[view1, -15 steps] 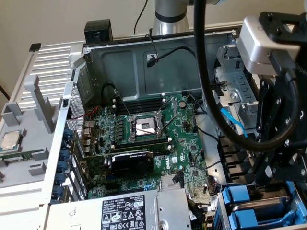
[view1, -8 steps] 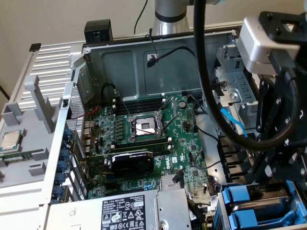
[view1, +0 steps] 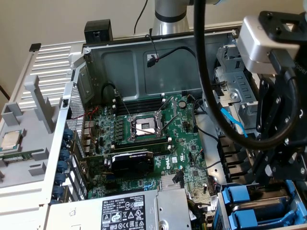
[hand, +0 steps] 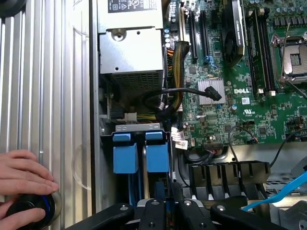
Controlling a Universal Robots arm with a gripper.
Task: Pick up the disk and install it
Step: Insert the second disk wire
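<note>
gripper (hand: pixel 168 203) narrow, fingers nearly closed | you're tight over blue disk (hand: pixel 157 152) bay | person's hand (hand: pixel 24 184) beside case edge

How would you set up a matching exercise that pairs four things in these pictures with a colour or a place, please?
Things:
1. power-supply box
2. graphics card
3. processor chip
4. drive carriers

Descriptions:
A. bright blue plastic
B. black, standing on the green motherboard
C. lying on the grey tray at the exterior view's left
D. grey metal with a black-and-white label

Pairs: 1-D, 2-B, 3-C, 4-A
</note>
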